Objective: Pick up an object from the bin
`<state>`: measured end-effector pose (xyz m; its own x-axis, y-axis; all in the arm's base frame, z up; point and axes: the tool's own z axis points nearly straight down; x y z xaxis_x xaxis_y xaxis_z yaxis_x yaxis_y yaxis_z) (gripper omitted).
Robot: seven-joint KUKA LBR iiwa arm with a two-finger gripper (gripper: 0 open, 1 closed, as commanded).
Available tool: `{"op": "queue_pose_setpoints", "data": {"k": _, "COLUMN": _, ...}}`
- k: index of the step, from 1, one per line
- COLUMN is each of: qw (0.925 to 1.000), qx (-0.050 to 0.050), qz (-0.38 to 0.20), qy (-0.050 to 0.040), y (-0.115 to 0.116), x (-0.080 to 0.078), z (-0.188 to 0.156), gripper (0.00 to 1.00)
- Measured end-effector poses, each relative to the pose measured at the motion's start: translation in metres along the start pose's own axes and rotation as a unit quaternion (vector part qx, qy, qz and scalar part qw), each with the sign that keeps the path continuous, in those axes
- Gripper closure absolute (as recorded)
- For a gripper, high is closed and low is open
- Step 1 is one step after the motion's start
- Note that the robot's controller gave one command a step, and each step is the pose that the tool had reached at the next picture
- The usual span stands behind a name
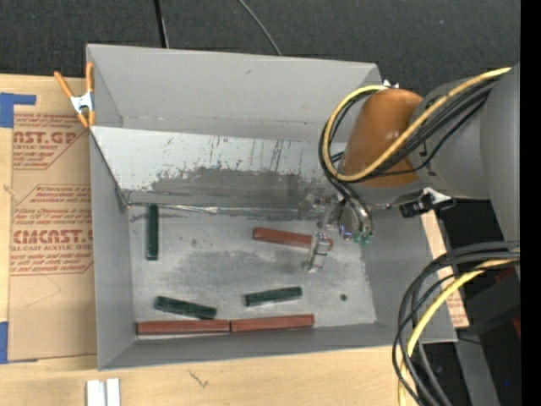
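Note:
My gripper (pixel 319 255) hangs low in the right part of the bin, under the arm's orange cover. Its tip is right at the right end of a short red-brown bar (pixel 281 238) that lies flat and points left across the bin floor. Whether it touches that bar I cannot make out. A dark green bar (pixel 272 296) lies a little below and left of the gripper, apart from it.
Two more dark green bars lie farther off, one upright at the left (pixel 152 231) and one near the front left (pixel 184 308). Two long red-brown bars (pixel 182 327) (pixel 272 321) lie end to end along the front wall. The arm and its cables overhang the right wall.

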<state>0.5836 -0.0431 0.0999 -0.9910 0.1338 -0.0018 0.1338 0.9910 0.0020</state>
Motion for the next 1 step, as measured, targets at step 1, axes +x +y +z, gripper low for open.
{"op": "queue_pose_setpoints", "data": {"k": 1, "qw": 0.9996, "qx": 0.0, "qz": 0.028, "qy": 0.0001, "y": -0.0012, "x": 0.0105, "z": 0.0221, "gripper": 0.0}}
